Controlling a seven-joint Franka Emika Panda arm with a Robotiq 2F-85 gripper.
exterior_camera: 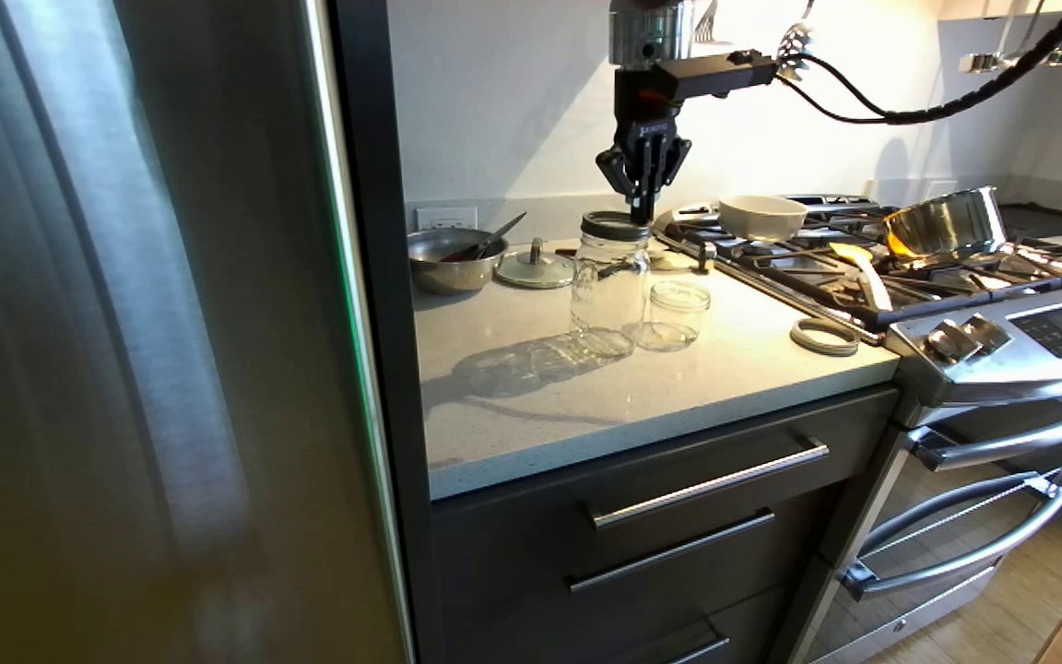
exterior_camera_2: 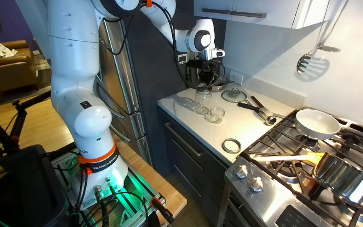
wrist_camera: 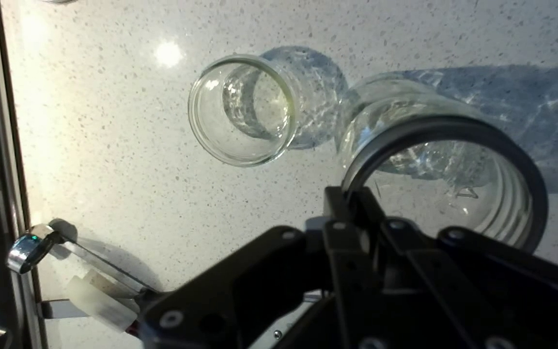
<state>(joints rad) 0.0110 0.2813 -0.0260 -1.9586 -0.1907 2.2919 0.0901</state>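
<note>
A tall clear glass jar (exterior_camera: 607, 295) stands upright on the counter, with a dark ring (exterior_camera: 616, 228) around its mouth. My gripper (exterior_camera: 643, 217) points down at the jar's edge. In the wrist view, my gripper (wrist_camera: 351, 196) is shut on the near edge of the dark ring (wrist_camera: 453, 127), one fingertip outside and one inside. I cannot tell whether the glass lip is pinched too. A short open glass jar (wrist_camera: 242, 157) stands close beside the tall jar; it also shows in an exterior view (exterior_camera_2: 216, 113). A loose metal ring (exterior_camera_2: 231, 152) lies nearer the stove.
A metal bowl (exterior_camera: 457, 277) and a glass lid (exterior_camera_2: 233, 95) stand behind the jars. Several utensils (exterior_camera_2: 252, 107) lie by the wall. The stove holds a white bowl (exterior_camera_2: 317, 126), a tilted pot (exterior_camera_2: 348, 179) and a spatula (exterior_camera_2: 282, 158). A tall fridge (exterior_camera: 171, 369) flanks the counter.
</note>
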